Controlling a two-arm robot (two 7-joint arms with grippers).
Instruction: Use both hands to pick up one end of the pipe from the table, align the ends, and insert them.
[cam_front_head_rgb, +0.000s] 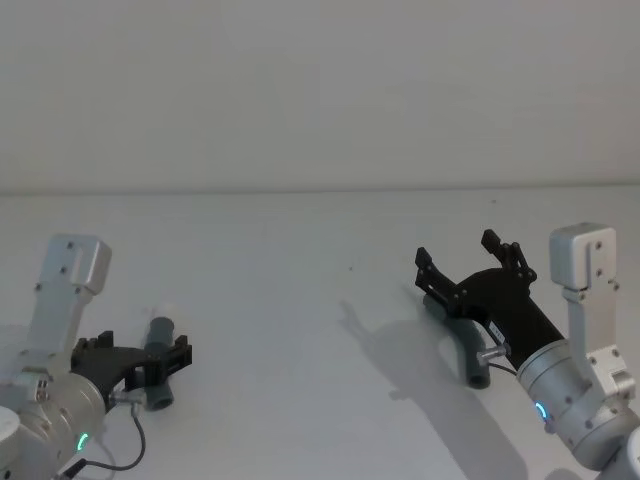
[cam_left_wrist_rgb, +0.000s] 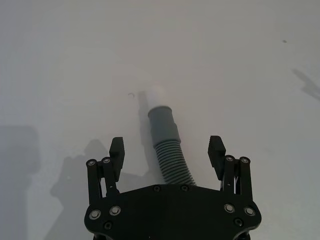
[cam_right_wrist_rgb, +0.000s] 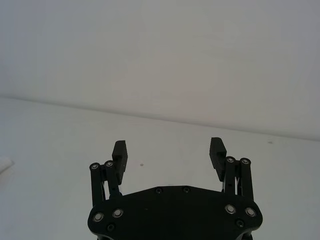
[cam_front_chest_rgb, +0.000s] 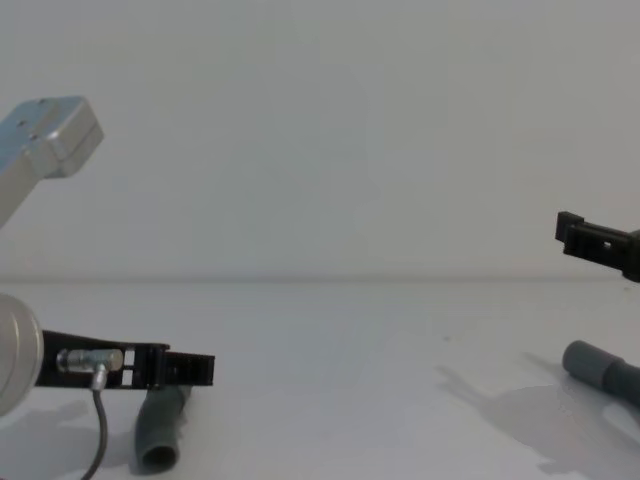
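1. White table (cam_front_head_rgb: 300, 300) runs back to a plain pale wall (cam_front_head_rgb: 300, 80), and the two arms sit wide apart at the near corners.
2. On the robot's left, the left gripper (cam_left_wrist_rgb: 166, 148) is down low, close to the surface, with its jaws spread wide.
3. Its two black fingers (cam_left_wrist_rgb: 117, 149) stand on either side of the pipe (cam_left_wrist_rgb: 172, 162). A clear gap shows on each side, so it is gripping nothing.
4. That stretch of ribbed hose lies on the table and runs out from under the gripper's body. It ends ahead of the fingertips in a smooth grey cuff (cam_left_wrist_rgb: 164, 125) with a short white tip (cam_left_wrist_rgb: 154, 96).
5. From the chest view the gripper body hangs just over the hose, and a thin grey cable (cam_front_chest_rgb: 98, 420) loops down from its wrist.
6. On the robot's right, the right gripper (cam_right_wrist_rgb: 168, 150) is held up off the table and pointed toward the far wall. Its jaws are just as wide apart and have nothing between them.
7. Below it lies a second length of pipe (cam_front_head_rgb: 462, 345), partly hidden by the gripper in the head view. One grey cuffed end (cam_front_chest_rgb: 588, 362) rests on the table well under the raised fingers.
8. A dark shadow (cam_front_head_rgb: 400, 350) of the right arm falls across the table beside that length.
9. The two lengths are not joined.
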